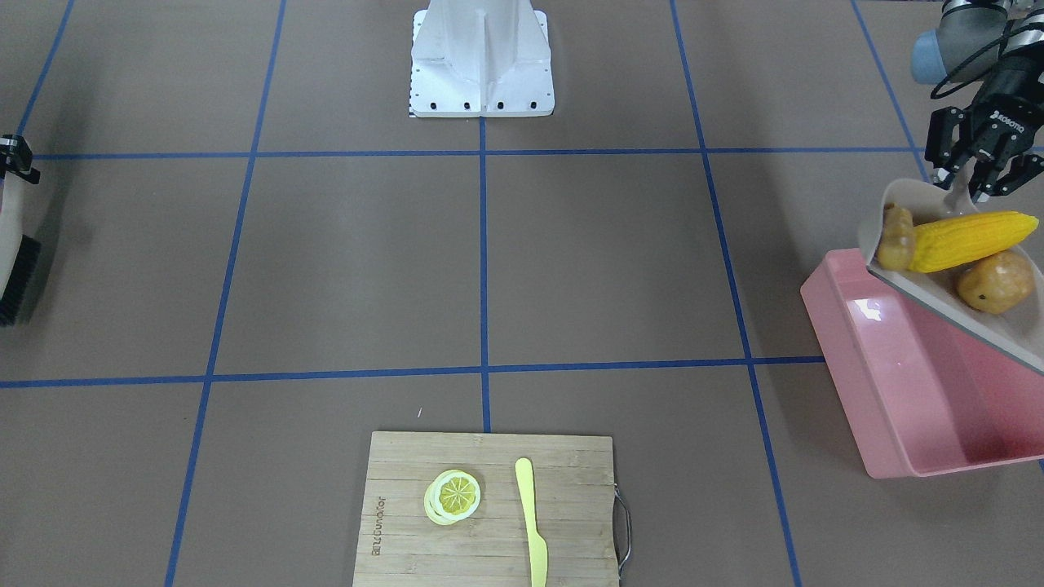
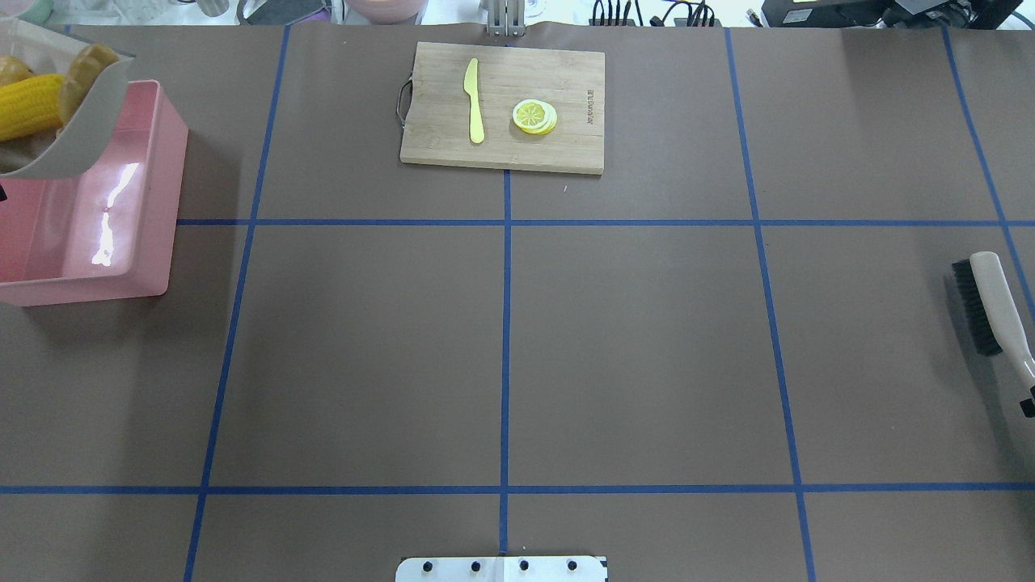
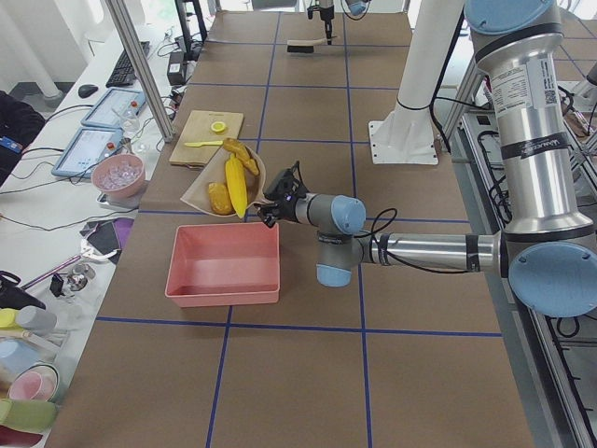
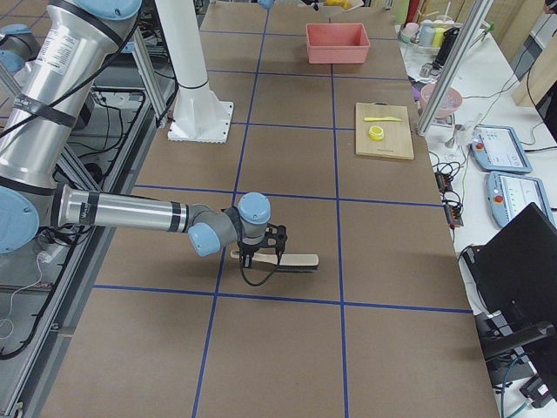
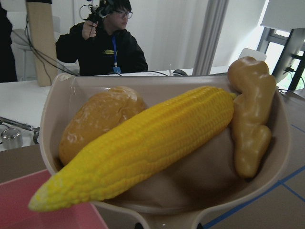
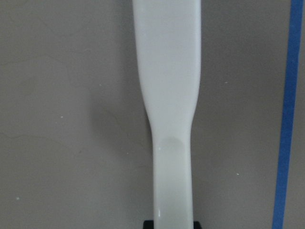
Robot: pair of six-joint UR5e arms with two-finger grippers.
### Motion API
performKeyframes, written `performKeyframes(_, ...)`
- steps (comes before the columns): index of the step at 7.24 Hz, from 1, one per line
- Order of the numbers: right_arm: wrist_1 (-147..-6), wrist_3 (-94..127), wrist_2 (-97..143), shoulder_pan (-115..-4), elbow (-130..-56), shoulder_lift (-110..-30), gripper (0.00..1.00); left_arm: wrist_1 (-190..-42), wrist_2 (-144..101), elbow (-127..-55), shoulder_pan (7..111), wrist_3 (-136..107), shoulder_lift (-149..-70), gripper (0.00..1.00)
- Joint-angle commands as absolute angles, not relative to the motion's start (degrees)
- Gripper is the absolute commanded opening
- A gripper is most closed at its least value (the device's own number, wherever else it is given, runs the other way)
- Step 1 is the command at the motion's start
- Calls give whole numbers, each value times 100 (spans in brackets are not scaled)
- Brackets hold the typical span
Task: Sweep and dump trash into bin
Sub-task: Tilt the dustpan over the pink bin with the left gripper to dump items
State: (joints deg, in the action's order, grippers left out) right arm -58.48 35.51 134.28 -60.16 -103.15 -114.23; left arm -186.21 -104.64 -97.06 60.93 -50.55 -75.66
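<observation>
- Step in hand, by my judgement: tipping the loaded dustpan [image 1: 926, 287] out into the bin [image 1: 893, 383]; sweeping looks finished.
- Left gripper [image 1: 974, 183]: jaws closed tight on the dustpan's thin handle, carrying it off the table, tilted.
- Trash location: all three pieces sit in the dustpan. The corn cob [image 1: 971, 240] lies across it, the ginger root [image 1: 895, 236] touches one end of the cob, and the potato [image 1: 995, 281] rests just beside the cob, nearer the lip.
- The dustpan's lip hangs over the bin's open top, near one end wall.
- Right gripper [image 2: 1027, 402]: parked well apart at the far side, apparently clamped on the handle end of the brush [image 2: 988, 303].
- Recommended handling:
  - Keep the lip inside the bin's walls before steepening the tilt.
  - Tilt slowly; the round potato will likely roll first and could bounce off the glossy wall.
  - The cob lies crosswise and may jam or swing out over the rim, so favour the bin's middle.
- Not verifiable:
  - Dustpan and bin are cut off at the frame edge in both the front and overhead views.
  - Height of the lip above the bin cannot be told.
  - The right gripper's jaws are almost wholly out of frame; its wrist view shows only the white handle.
  - The dustpan hides part of the bin's floor.
</observation>
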Motion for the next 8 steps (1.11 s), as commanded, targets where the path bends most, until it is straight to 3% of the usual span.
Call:
performKeyframes(1,-5845,3498,13421,-6003,-10266,-11408,0,-18589,-10485,-9440,6135,-6529,-7506,0)
performKeyframes(6,-5862,3507,13421,-6003,-10222,-11391,0,-18598,-10590,-9474,6117,-9471,-7602,0)
performKeyframes(7,-5862,3507,13421,-6003,-10222,-11391,4,-18606,-10713,-9501,6108,-9544,-7611,0)
performKeyframes(8,-5862,3507,13430,-6003,-10222,-11382,31,-18633,-10723,-9501,6091,-9545,-7620,0)
